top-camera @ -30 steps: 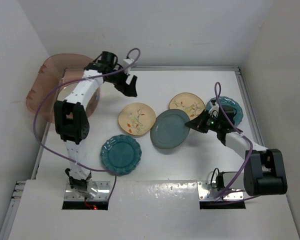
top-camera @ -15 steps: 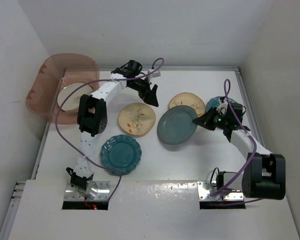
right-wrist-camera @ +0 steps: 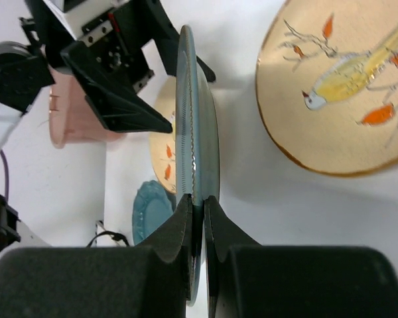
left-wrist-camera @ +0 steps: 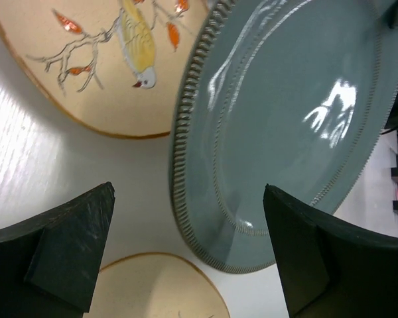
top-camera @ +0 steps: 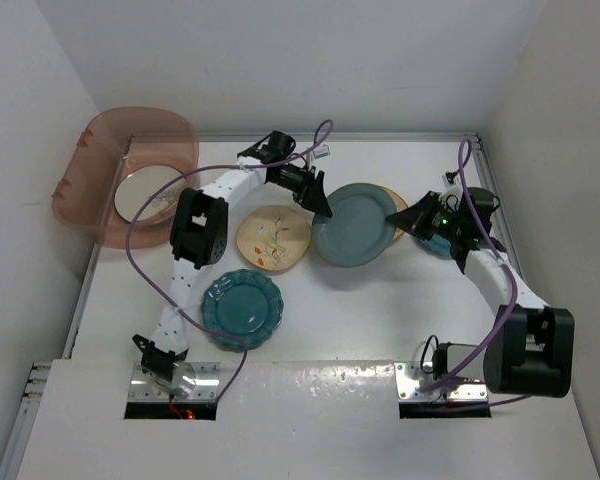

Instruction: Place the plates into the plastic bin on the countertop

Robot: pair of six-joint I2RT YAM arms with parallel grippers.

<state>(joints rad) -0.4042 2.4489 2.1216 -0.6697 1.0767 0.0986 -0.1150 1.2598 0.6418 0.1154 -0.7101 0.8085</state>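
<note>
My right gripper (top-camera: 408, 226) (right-wrist-camera: 199, 207) is shut on the rim of the grey-green plate (top-camera: 352, 224) (right-wrist-camera: 196, 126), holding it lifted and tilted over the countertop (top-camera: 380, 320). The left gripper (top-camera: 321, 206) (left-wrist-camera: 189, 192) is open at that plate's (left-wrist-camera: 285, 112) left rim, not touching it. A cream bird plate (top-camera: 273, 238) (left-wrist-camera: 113, 66) lies to the left. A second cream plate (top-camera: 397, 205) (right-wrist-camera: 345, 86) is partly hidden behind the held plate. A teal scalloped plate (top-camera: 242, 308) lies in front. The pink plastic bin (top-camera: 92, 160) at far left holds a pale plate (top-camera: 143, 195).
Another teal plate (top-camera: 437, 246) lies mostly hidden under my right arm. Metal rails (top-camera: 492, 200) edge the countertop, and white walls close in on three sides. Purple cables (top-camera: 140, 270) loop along both arms.
The right gripper lifted the grey-green plate and carried it back and rightward. The left arm swung from the bin across to the right and now reaches the plate's left rim.
</note>
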